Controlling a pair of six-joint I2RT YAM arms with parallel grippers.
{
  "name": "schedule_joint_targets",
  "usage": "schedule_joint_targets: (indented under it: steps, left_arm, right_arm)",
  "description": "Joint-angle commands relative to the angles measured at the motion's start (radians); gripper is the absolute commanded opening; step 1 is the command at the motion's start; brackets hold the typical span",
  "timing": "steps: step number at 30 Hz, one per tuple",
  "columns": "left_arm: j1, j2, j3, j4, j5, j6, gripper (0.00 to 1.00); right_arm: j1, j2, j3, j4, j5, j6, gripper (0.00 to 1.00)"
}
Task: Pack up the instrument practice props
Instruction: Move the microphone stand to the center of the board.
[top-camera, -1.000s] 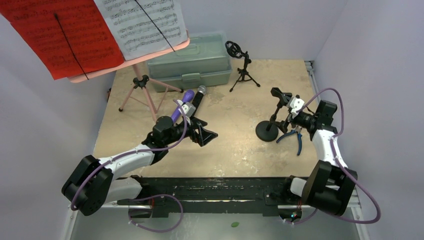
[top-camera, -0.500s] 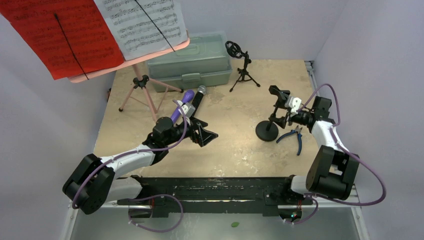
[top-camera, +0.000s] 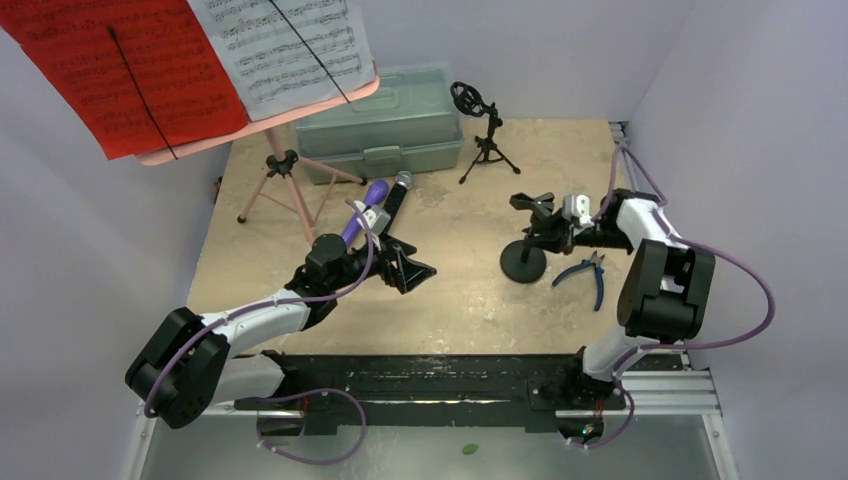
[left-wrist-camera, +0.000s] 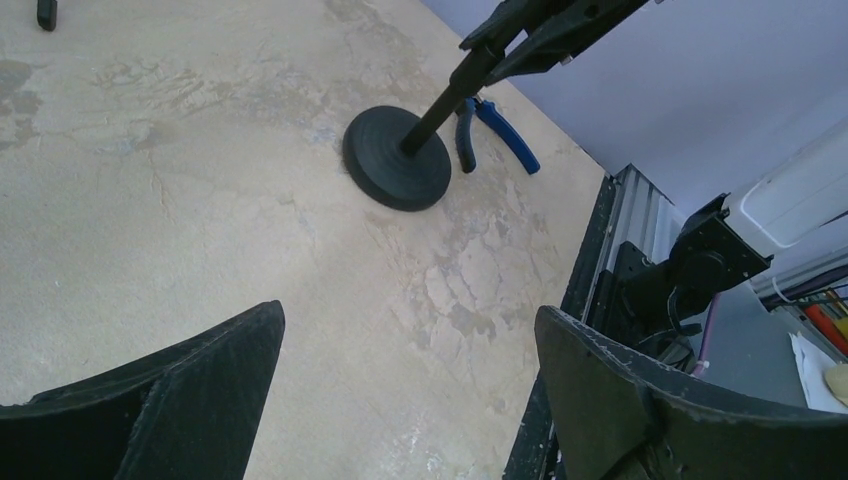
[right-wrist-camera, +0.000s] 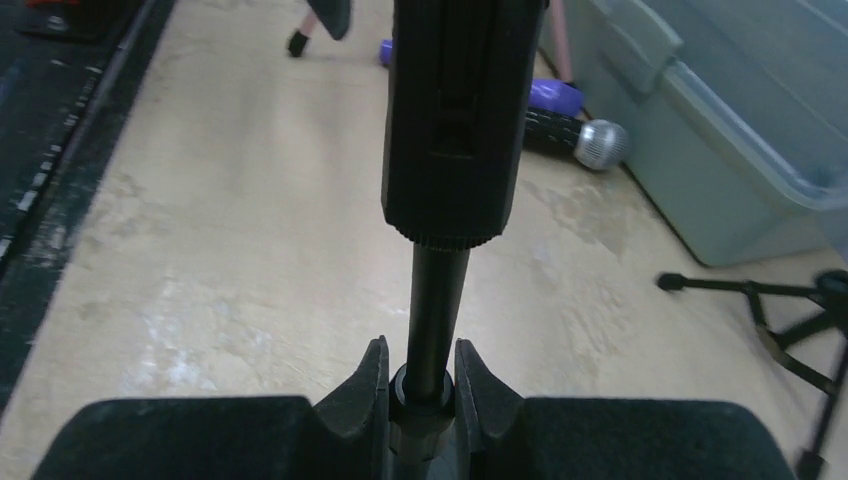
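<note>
A black mic mount with a round base (top-camera: 523, 264) stands right of centre, its pole nearly upright. My right gripper (top-camera: 562, 235) is shut on that pole, and the right wrist view shows the fingers (right-wrist-camera: 427, 375) pinching the mount's pole (right-wrist-camera: 436, 300) below its clip. Hovering mid-table, my left gripper (top-camera: 410, 268) is open and holds nothing (left-wrist-camera: 408, 315). The purple microphone (top-camera: 368, 205) and the black silver-headed microphone (top-camera: 397, 192) lie side by side behind it. The pink tripod (top-camera: 285, 180) carries red (top-camera: 110, 70) and white (top-camera: 285, 45) sheet-music pages. A small tripod mic mount (top-camera: 485, 135) stands at the back.
A grey-green plastic case (top-camera: 390, 125) sits closed at the back centre. Blue-handled pliers (top-camera: 590, 275) lie just right of the round base. The right wall runs close behind my right arm, and the black rail lines the near edge.
My right gripper has shut on the mount's pole and swung left, tipping the mount's top leftward and nudging its base left. The left arm has stayed still.
</note>
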Motion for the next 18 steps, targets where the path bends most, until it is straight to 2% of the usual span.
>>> schedule_joint_targets:
  steps: [1,8,13,15,18]
  left_arm:
    - [-0.004,0.001,0.002,0.071,0.010,-0.012,0.95]
    - [-0.068,-0.031,-0.001,0.092,-0.033,0.064,0.96]
    - [-0.156,-0.062,-0.013,0.105,-0.122,0.187,0.96]
    - [-0.171,-0.055,-0.019,0.139,-0.132,0.221,0.96]
    - [-0.178,-0.025,-0.031,0.217,-0.131,0.259,0.96]
  right_arm:
    - [0.138,0.010,0.040,-0.178,0.018,-0.058,0.00]
    - [0.376,0.092,0.120,-0.178,-0.003,0.035,0.00]
    - [0.477,0.167,0.180,-0.177,-0.020,0.046,0.00]
    - [0.489,0.186,0.189,-0.177,-0.020,0.046,0.08]
    - [0.490,0.190,0.182,-0.176,-0.004,0.044,0.31]
